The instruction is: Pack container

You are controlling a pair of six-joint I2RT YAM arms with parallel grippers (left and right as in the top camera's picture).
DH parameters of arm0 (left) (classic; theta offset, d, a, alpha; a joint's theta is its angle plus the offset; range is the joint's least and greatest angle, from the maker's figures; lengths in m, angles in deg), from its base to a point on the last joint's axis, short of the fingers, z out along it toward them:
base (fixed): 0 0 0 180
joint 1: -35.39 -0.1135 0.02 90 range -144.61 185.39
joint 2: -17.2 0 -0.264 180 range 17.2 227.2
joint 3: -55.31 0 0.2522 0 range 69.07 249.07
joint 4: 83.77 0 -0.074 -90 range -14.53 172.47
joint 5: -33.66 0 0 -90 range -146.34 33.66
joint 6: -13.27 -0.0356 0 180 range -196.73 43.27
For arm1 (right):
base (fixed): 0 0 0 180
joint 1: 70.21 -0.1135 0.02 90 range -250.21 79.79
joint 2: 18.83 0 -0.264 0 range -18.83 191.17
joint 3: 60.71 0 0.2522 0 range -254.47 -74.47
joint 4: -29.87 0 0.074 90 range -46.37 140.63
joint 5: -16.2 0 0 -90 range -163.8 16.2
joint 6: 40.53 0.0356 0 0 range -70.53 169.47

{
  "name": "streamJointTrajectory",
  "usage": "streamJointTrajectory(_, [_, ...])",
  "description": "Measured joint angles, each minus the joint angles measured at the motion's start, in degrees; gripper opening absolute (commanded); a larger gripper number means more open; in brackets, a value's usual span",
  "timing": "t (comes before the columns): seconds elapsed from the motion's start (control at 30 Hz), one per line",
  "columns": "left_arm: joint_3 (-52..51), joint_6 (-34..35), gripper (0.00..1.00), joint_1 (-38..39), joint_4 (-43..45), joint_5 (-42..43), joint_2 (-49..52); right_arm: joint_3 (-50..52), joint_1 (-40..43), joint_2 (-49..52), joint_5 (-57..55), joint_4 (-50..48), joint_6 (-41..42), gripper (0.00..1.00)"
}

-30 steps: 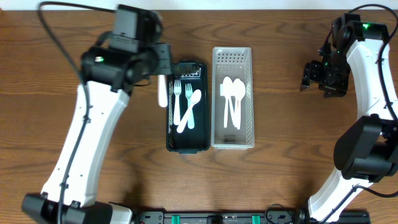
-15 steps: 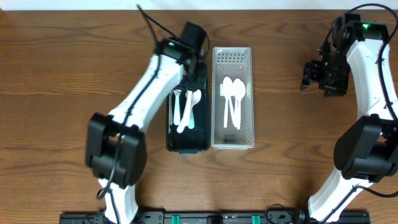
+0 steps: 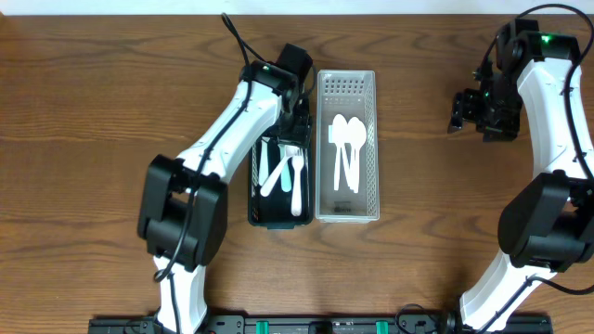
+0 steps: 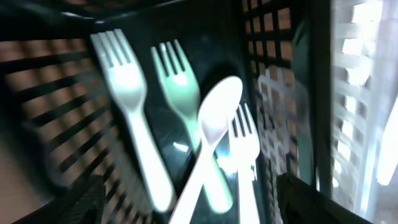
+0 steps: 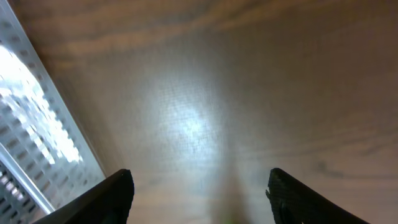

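Observation:
A black mesh container [image 3: 277, 216] holds plastic cutlery: a white fork [image 4: 134, 106], a pale green fork [image 4: 180, 93], a white spoon [image 4: 214, 118] lying across them, and another white fork [image 4: 245, 158] by the right wall. My left gripper [image 4: 193, 208] hangs open just above that cutlery, inside the container's far end [image 3: 295, 130], holding nothing. Beside it stands a white slotted basket [image 3: 321, 176] with white spoons [image 3: 346, 148]. My right gripper [image 3: 461, 116] is open over bare wood at the far right, with nothing between its fingers [image 5: 106, 199].
The two containers stand side by side in the middle of the brown wooden table [image 3: 445, 232]. A corner of the white basket [image 5: 31, 130] shows at the left of the right wrist view. My left arm [image 3: 223, 139] crosses the table left of the black container.
My left arm swung right over the black container and its gripper opened. The white fork it carried now lies in the container by the right wall. The right arm has not moved.

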State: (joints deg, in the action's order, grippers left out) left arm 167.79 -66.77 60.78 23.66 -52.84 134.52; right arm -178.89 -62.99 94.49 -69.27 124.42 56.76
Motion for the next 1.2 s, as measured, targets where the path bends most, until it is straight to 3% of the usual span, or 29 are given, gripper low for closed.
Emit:
streamJointTrajectory(0.07, [0.0,-0.9,0.81,-0.3,-1.0,-1.3,-3.1,0.0,0.0,0.0,0.0,-2.6,-0.1,0.72])
streamJointTrajectory(0.1, [0.0,-1.1,0.86,-0.7,-1.2,-1.9,-4.9,0.0,-0.1,0.0,0.0,-4.3,-0.2,0.72])
streamJointTrajectory(0.13, [0.0,-1.4,0.98,-1.1,-1.3,-2.7,-6.9,0.0,-0.2,0.0,0.0,-6.1,-0.3,0.73])
streamJointTrajectory(0.37, [1.5,-1.7,0.98,-10.9,-1.9,-7.1,-21.5,-0.1,-6.1,0.0,-0.4,-18.6,-0.6,0.80])
streamJointTrajectory(0.4, [1.7,-1.7,0.98,-13.3,-1.6,-7.4,-22.6,-0.1,-7.9,0.0,-0.4,-21.4,-0.8,0.99])
streamJointTrajectory(0.6, [1.9,-1.7,0.98,-24.7,0.2,-8.7,-22.9,-0.5,-14.8,-1.5,-0.4,-36.5,-1.8,0.99])
streamJointTrajectory(0.8, [1.9,-1.7,0.98,-31.5,-4.9,-8.7,-22.5,-0.8,-14.9,-5.9,-1.4,-35.2,-3.9,0.99])
streamJointTrajectory(1.0, [-3.8,-3.0,0.98,-29.7,-3.1,-8.2,-26.9,1.6,-11.9,-11.5,-2.0,-30.4,-1.8,0.99])
streamJointTrajectory(1.2, [-20.7,-4.2,0.98,-24.2,3.6,-8.0,-45.5,22.8,-10.7,-28.5,-3.7,-38.7,0.4,0.99])
